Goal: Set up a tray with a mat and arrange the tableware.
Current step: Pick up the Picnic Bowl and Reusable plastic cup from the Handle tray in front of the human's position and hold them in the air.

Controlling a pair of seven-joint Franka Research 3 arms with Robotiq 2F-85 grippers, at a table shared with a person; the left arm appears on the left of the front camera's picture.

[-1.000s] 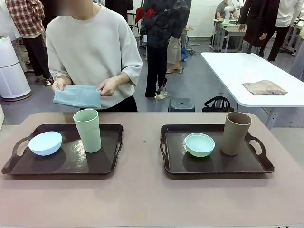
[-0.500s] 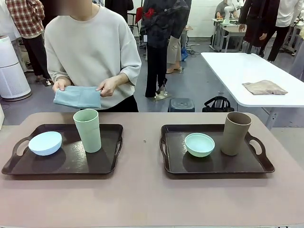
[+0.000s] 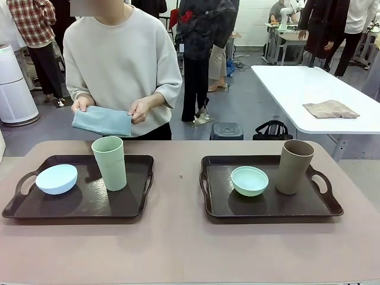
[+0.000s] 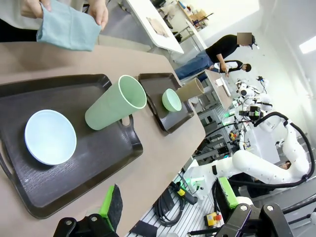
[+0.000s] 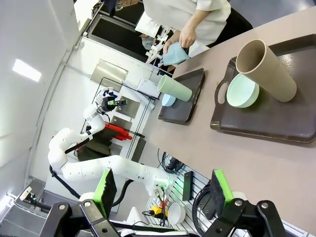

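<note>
The folded pale blue cloth mat (image 3: 102, 120) is held between the person's hands (image 3: 141, 110) beyond the far edge of the brown bench (image 3: 178, 249). Its long axis is level and runs side to side, and it is not yet on a tray. Below it, the dark brown handled tray on your left (image 3: 145, 184) carries a shallow pale blue matte bowl (image 3: 56, 179) and a tall sage green handleless cup (image 3: 110, 163). The matching tray on your right (image 3: 267, 215) carries a mint green matte bowl (image 3: 249, 180) and a tall tan brown cup (image 3: 294, 166). Both cups stand upright, long axis vertical, and all four pieces sit mouth up. The left tool (image 4: 169, 202) and the right tool (image 5: 163, 192) hang back from the trays, fingers spread wide, gripping nothing. The mat likely belongs under the ware, so take a cup square across its mid-body and lift it straight up to clear the tray floor for the cloth — a tilted grasp could tip a tall cup.
</note>
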